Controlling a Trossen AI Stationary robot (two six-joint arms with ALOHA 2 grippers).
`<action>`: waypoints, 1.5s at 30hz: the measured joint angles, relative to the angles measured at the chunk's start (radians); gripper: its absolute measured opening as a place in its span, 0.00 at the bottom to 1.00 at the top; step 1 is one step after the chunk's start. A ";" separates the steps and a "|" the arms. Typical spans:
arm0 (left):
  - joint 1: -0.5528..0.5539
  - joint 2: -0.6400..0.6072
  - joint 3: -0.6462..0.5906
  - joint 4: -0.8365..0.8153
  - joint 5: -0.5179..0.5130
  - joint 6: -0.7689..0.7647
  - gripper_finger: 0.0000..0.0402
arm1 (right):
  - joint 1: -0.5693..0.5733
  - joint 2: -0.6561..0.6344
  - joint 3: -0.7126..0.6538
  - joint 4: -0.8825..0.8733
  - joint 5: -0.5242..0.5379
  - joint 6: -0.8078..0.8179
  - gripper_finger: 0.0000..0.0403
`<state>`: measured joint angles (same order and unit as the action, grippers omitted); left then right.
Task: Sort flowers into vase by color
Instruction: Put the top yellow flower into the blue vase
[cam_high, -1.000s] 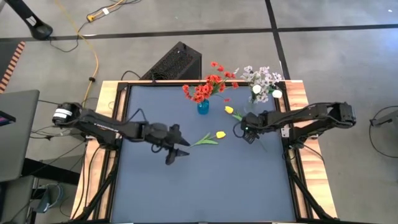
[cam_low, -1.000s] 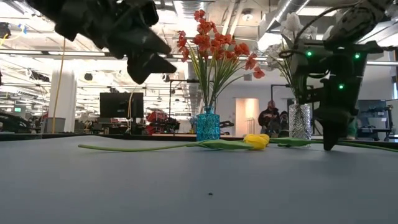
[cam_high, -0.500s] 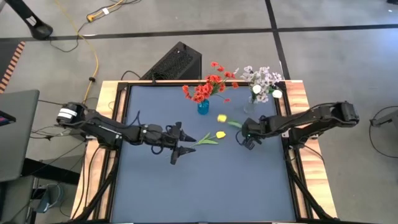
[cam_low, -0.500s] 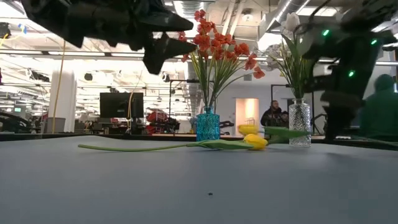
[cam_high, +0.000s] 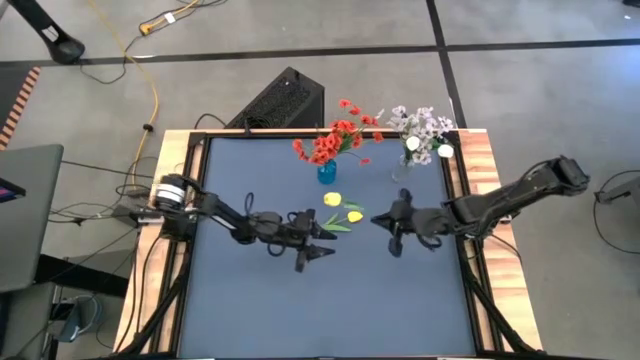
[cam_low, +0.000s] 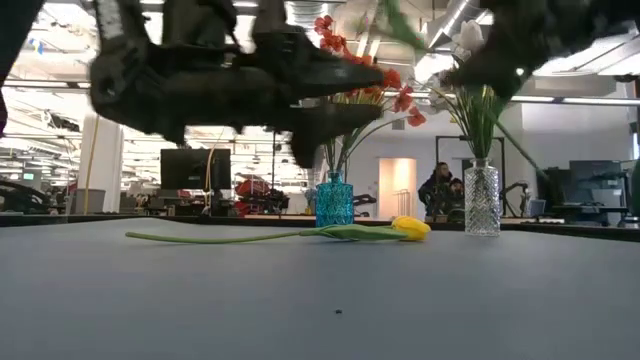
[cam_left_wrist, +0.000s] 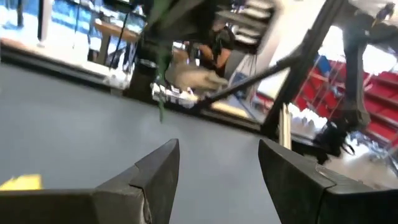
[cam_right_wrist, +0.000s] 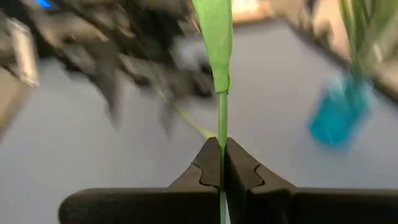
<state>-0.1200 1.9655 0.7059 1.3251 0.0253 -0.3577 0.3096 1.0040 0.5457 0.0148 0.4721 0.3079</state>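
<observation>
Two yellow tulips in play | right gripper (cam_right_wrist: 221, 163) is pinching one tulip's stem (cam_right_wrist: 222, 118), lifted above mid-table | left gripper (cam_high: 318, 240) is hovering fingers spread over the other tulip (cam_high: 353, 216) lying near the blue vase (cam_high: 327, 173)

You have a black box (cam_high: 283, 99) on the floor behind the table, a yellow cable (cam_high: 152, 95) beside it, and a laptop (cam_high: 27, 215) at left.

A big robot lab or workshop, gray floor with taped lines (cam_high: 440, 45), yellow cable (cam_high: 150, 95), ceiling lights, screen (cam_low: 195, 168), people (cam_low: 437, 187) behind the table (cam_low: 300, 290).
</observation>
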 joint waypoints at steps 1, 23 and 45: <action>0.000 0.032 0.033 0.015 -0.004 0.005 0.52 | 0.010 0.007 0.000 0.069 0.000 -0.044 0.06; -0.001 0.193 0.315 0.025 -0.084 0.229 0.49 | -0.012 0.180 0.000 0.443 -0.193 -0.107 0.07; 0.011 0.123 0.271 0.037 -0.064 0.298 0.00 | -0.032 0.154 0.000 0.403 -0.185 -0.158 0.36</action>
<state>-0.1085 2.0882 0.9768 1.3620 -0.0387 -0.0600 0.2779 1.1575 0.5461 0.4179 0.2873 0.1498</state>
